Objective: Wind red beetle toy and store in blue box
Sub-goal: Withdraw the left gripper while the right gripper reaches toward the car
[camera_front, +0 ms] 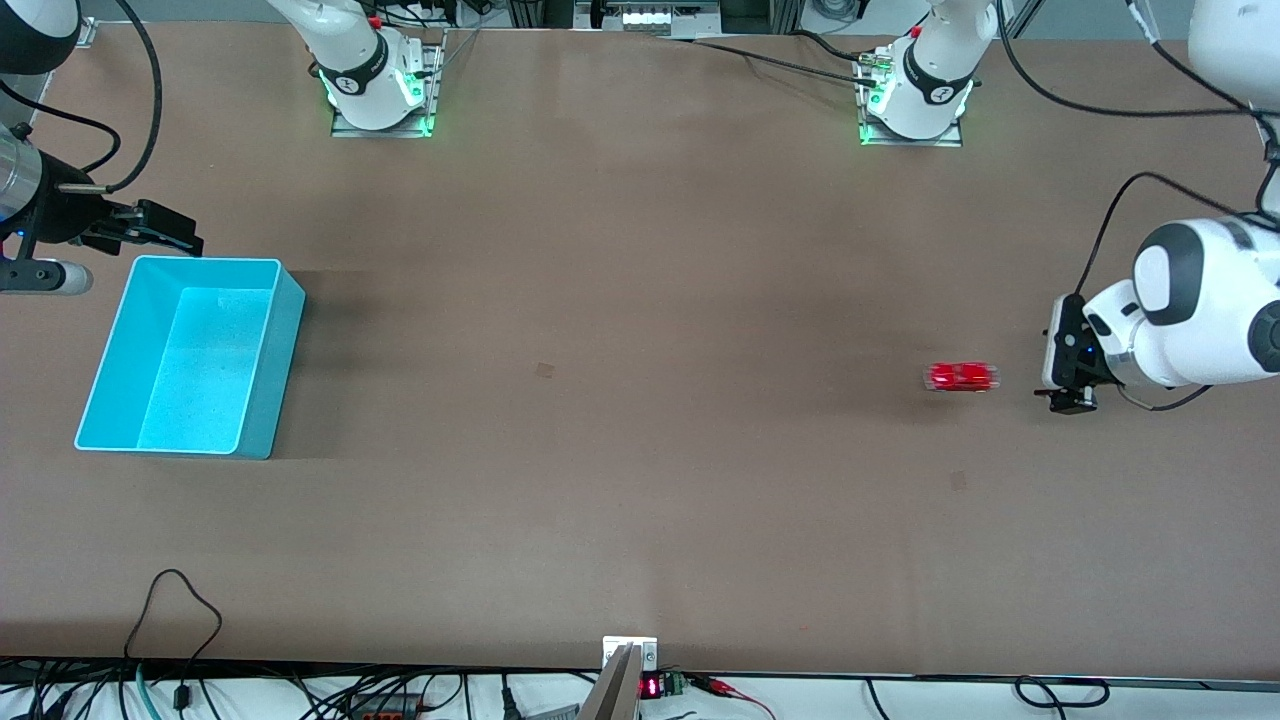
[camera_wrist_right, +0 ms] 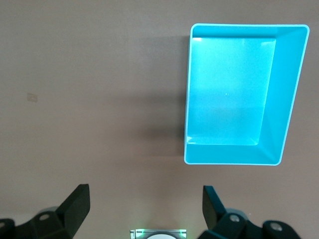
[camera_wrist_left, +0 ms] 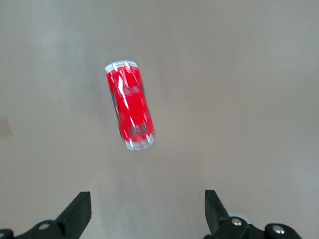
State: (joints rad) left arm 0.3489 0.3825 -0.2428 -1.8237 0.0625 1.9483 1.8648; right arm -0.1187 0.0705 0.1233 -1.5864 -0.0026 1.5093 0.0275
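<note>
The red beetle toy [camera_front: 961, 377] stands on the brown table toward the left arm's end. It also shows in the left wrist view [camera_wrist_left: 129, 105], lying ahead of the jaws and apart from them. My left gripper [camera_front: 1064, 374] [camera_wrist_left: 147, 196] is open and empty, low over the table beside the toy. The blue box [camera_front: 275, 370] stands empty at the right arm's end and shows in the right wrist view [camera_wrist_right: 239, 26]. My right gripper [camera_front: 170, 232] [camera_wrist_right: 146, 191] is open and empty, over the table by the box's corner that lies farthest from the front camera.
The arm bases [camera_front: 378, 95] [camera_front: 915, 100] stand along the table edge farthest from the front camera. Cables [camera_front: 175, 600] lie at the table edge nearest that camera. Bare brown table surface [camera_front: 620, 380] stretches between the box and the toy.
</note>
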